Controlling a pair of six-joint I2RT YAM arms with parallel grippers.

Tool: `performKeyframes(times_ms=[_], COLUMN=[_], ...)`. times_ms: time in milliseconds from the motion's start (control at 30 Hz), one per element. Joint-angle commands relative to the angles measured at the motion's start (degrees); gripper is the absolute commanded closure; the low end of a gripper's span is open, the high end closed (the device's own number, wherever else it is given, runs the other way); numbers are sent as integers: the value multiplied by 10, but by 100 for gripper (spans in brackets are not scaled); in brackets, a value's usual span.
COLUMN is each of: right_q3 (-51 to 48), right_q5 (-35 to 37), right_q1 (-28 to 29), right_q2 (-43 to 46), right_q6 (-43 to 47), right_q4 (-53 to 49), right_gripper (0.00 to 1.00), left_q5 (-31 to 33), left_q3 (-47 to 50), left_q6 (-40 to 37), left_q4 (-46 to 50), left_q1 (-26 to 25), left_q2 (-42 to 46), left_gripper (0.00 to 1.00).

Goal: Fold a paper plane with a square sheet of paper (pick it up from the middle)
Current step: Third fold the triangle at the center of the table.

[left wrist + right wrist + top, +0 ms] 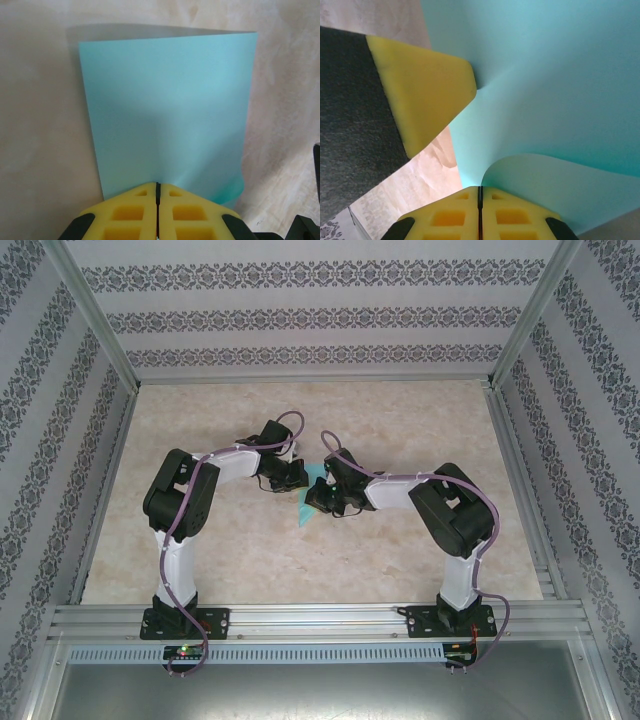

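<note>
While both arms meet over the middle of the bench [400,410], the square sheet of paper [167,110] is held between them, pinched from two sides.

Left gripper [157,186]: jaws fully closed, the near edge of the sheet clamped in the seam between the yellow fingertips.

Right gripper [480,189]: also closed tight, on a curled edge of the sheet. Just up and to the left of it, one yellow pad [430,95] of the left gripper bites the paper, and creases fan out from that pinch. The two grips sit close together.

Position: seen from the left gripper, the sheet runs straight ahead and away, its far edge lying square across the view. A darker second layer peeks out just right of the fingertips. It may already be doubled over; I cannot tell for certain.

Orientation: the long axis appears to run away from the left gripper, with the side edges roughly parallel to that line. The sheet already tapers to a point toward the front.

Judgement on the step: this looks like a corner being folded over to shape the nose. To do it well:
- move both grippers together and level
- avoid pulling them apart, because thin paper tears at a pinch
- match the free edges before pressing the crease flat
</note>
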State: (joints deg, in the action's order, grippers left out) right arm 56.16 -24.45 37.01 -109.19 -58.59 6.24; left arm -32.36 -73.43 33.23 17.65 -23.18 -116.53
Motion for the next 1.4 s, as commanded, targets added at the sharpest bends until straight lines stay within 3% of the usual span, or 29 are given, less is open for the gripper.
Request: performKeyframes(times_ms=[0, 567, 833, 1100, 1367], right_q3=[12, 22, 23, 25, 26], right_q5=[14, 12, 19, 14, 13], right_q1=[6, 6, 8, 9, 8], right_q2=[-12, -26, -27, -35, -36], right_q6=[2, 12, 16, 17, 22], right_q4=[1, -17, -34, -39, -45], right_gripper=[91, 91, 79, 68, 62], left_q5=[11, 7, 21, 43, 39], left_q3=[-1, 1, 1, 20, 51], left_q6=[-6, -6, 4, 47, 51], left_q4=[28, 29, 30, 4, -5], left_q1=[2, 2, 6, 56, 87], left_q2=[-23, -24, -11, 51, 91], left_gripper=[91, 91, 90, 77, 70])
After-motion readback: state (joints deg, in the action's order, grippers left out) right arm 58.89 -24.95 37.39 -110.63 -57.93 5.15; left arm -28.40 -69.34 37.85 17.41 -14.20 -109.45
